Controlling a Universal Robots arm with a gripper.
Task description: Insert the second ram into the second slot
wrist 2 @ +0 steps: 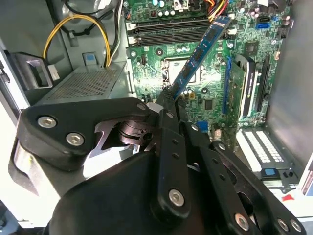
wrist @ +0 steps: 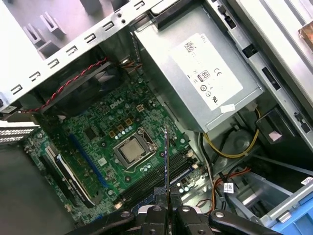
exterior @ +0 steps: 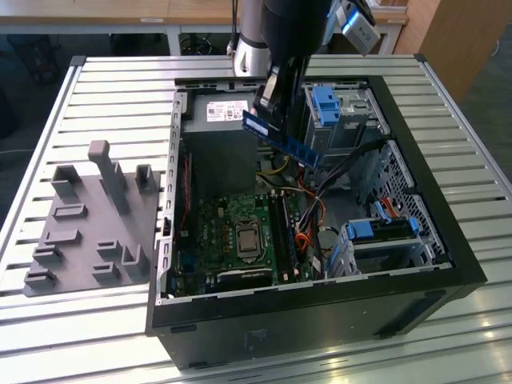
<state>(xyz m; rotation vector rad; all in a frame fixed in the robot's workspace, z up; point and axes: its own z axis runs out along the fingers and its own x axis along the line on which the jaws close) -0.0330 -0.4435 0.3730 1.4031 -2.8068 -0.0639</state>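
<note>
Your gripper (wrist 2: 168, 100) is clenching one end of the second ram (wrist 2: 201, 51), holding the blue stick tilted in the air above the open computer case (exterior: 320, 320), over the motherboard (exterior: 224, 232) and apart from the memory slots (wrist 2: 166, 32).

Bright, even light falls from above. Glare whitens the table (exterior: 104, 88) slats; the computer case (exterior: 320, 320) interior lies shadowed.
</note>
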